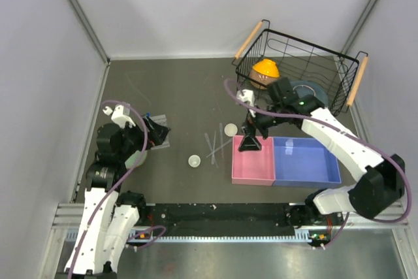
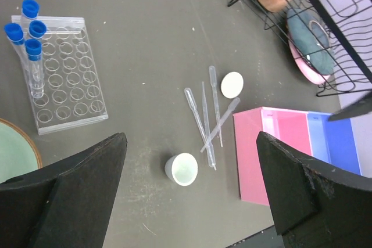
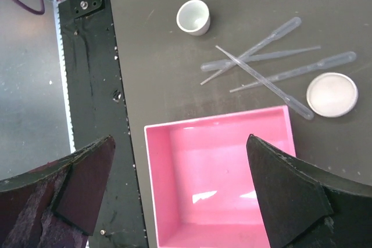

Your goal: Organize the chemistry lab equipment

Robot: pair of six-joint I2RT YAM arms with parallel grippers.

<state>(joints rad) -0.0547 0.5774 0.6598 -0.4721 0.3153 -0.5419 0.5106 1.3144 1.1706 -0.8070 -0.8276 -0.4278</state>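
- The left gripper point(image 2: 192, 140) and right gripper point(image 3: 180, 140) are set wide open, empty.
- The thin clear plastic pipettes point(image 3: 256, 75) are crossed; neighbours may be dragged when one is pinched.

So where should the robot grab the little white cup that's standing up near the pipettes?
From straight above, pinching the round wall of the white cup just under its rim. It stands upright with its mouth up, and the pipettes lie apart to one side, so there should be room on both sides.
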